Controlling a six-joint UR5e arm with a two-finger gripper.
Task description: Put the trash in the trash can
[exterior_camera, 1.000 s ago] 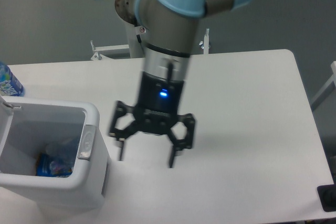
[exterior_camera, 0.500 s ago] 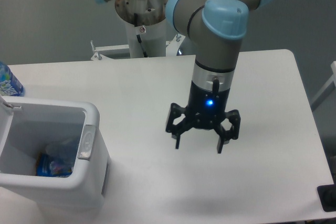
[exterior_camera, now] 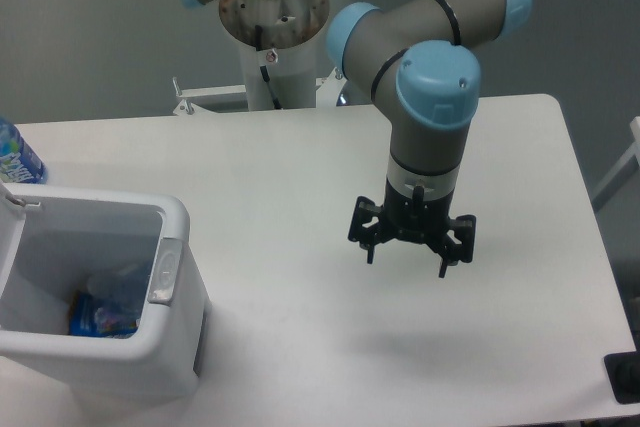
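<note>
The white trash can [exterior_camera: 175,347] stands at the table's front left, its grey latch panel [exterior_camera: 164,272] facing right. Inside it lies a clear plastic bottle with blue on it [exterior_camera: 105,307]; I cannot make out the white packet. My gripper [exterior_camera: 407,257] is open and empty. It hangs above the table right of centre, well away from the can.
A bottle with a blue printed label [exterior_camera: 17,157] stands at the far left edge behind the can. The arm's base column [exterior_camera: 272,22] rises behind the table. A dark object [exterior_camera: 626,375] sits at the front right corner.
The gripper has moved right, away from the trash can, and a little farther back. It stays open and empty. The can's contents have not moved.
</note>
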